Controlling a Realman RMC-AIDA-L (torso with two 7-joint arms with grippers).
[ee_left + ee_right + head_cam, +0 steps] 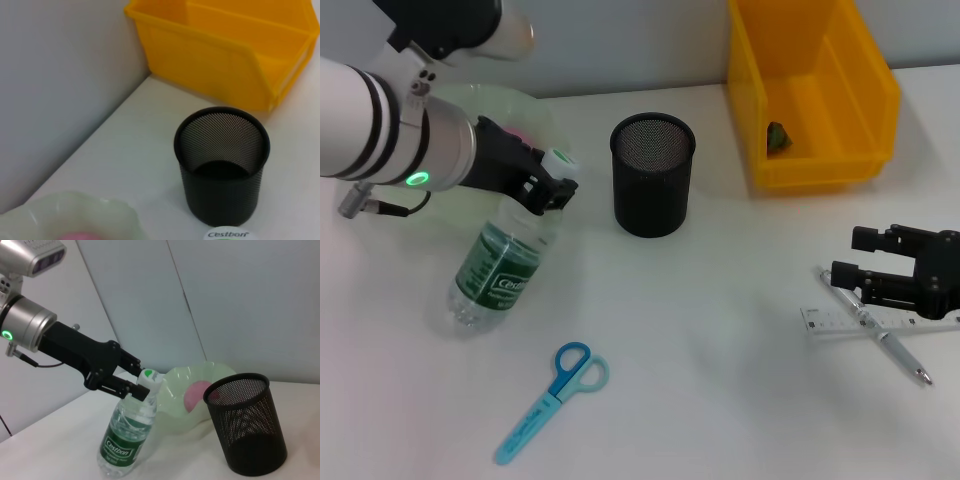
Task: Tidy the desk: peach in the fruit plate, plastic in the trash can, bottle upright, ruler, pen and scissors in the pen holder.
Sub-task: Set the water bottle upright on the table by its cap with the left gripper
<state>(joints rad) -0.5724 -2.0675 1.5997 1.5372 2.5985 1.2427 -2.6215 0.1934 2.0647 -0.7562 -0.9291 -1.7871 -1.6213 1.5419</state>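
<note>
1. Scissors (552, 400) lie flat on the surface (720, 330) nearest us, untouched; not yet in the holder (652, 173), which we judge empty.
2. Ruler (875, 320) and pen (890, 345) lie crossed just under the right gripper (855, 270); its fingers are spread, holding nothing.
3. Left gripper (545, 185) pinches the bottle (500, 265) at its neck; bottle tilted, nearly upright.
4. Peach (196, 392) sits in the plate (175, 405): done.
5. Plastic (778, 137) lies in the yellow bin (810, 90): done, we judge.

Bottle (498, 267) left of pen holder (652, 174); scissors (552, 400) in front.
</note>
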